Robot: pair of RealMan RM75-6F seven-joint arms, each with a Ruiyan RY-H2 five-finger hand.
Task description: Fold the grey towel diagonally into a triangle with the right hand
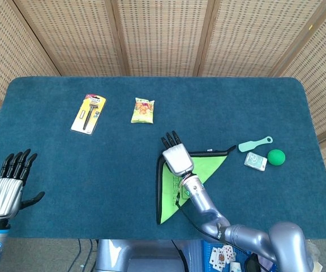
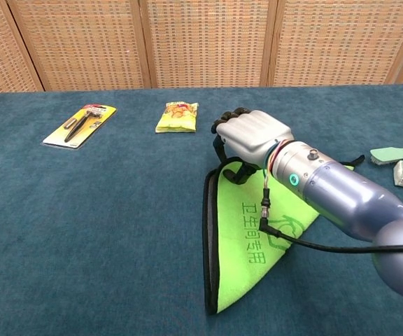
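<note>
Towel (image 1: 200,170), folded triangular, shows green with readable printed characters in chest view; right hand (image 1: 176,154) fingers (image 1: 172,139) partly curled above it, holding nothing; head view alone shows left hand (image 1: 9,186), fingers wide.

Both views were bright and evenly lit, colours clear and focus sharp throughout. Soft, faint shadows lay close beneath things on the worktop (image 1: 67,181). A mild sheen showed on the right hand (image 2: 252,136) and its metallic forearm. The head view bowed slightly at its edges.
</note>
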